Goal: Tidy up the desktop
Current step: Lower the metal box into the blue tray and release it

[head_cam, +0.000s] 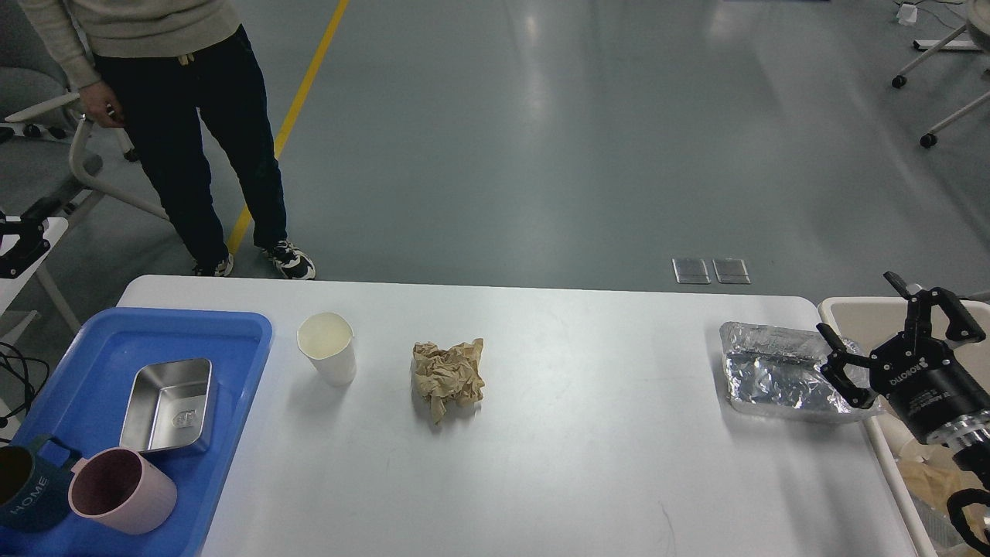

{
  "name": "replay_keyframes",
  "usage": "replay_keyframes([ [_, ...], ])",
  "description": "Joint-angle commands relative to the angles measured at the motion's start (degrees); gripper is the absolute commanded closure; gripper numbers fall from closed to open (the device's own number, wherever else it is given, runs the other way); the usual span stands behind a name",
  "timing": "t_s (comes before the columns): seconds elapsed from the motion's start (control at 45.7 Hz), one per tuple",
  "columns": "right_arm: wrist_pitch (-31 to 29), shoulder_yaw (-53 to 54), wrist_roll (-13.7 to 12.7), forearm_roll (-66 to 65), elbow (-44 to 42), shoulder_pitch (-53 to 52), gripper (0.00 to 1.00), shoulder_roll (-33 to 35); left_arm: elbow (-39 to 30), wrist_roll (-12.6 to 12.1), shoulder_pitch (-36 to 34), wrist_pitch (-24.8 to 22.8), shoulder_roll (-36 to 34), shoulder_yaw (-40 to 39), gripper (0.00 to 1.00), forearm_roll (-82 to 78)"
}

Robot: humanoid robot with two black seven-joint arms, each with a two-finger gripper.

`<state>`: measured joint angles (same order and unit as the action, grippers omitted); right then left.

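Right claw [889, 333]: fingers spread apart, empty, beside foil tray [781, 373].
Left claw: just in view at the far left edge.
Worktop [588, 464]: paper cup [328, 348], crumpled brown paper [448, 377].

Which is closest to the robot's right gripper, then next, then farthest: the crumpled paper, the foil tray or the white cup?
From the right gripper:
1. Foil tray, just left of it.
2. Crumpled brown paper, mid-desktop.
3. White paper cup, farther left, beside the blue tray.

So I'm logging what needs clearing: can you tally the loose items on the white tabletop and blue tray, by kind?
Cups and mugs: 3 – white paper cup, pink mug, dark blue mug
Steel rectangular tins: 1
Crumpled brown paper: 1
Foil containers: 1
Total: 6
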<state>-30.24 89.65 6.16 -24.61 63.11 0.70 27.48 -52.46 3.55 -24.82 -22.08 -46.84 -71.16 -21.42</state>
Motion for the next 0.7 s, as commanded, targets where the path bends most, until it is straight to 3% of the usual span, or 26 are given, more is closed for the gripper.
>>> replay_keyframes([
  [0.0, 0.1, 0.0, -0.1, 0.0, 0.1, 0.0, 0.0, 0.2, 0.9, -0.2, 0.7, 0.2, 0.5, -0.7, 0.04, 18.2],
  [0.153, 0.1, -0.1, -0.2, 0.0, 0.2, 0.2, 0.0, 0.3, 3.4, 0.1, 1.9, 0.2, 2.4, -1.0, 0.04, 32.2],
  [0.35, 0.3, -0.3, -0.3, 0.0, 0.3, 0.2, 0.0, 1.3, 4.6, 0.1, 4.9, -1.0, 7.8, -6.0, 0.04, 37.9],
  [0.678, 0.4, -0.7, -0.3, 0.0, 0.2, 0.4, 0.0, 4.3, 4.5, -0.8, 13.0, -10.2, 24.0, -17.7, 0.04, 38.1],
])
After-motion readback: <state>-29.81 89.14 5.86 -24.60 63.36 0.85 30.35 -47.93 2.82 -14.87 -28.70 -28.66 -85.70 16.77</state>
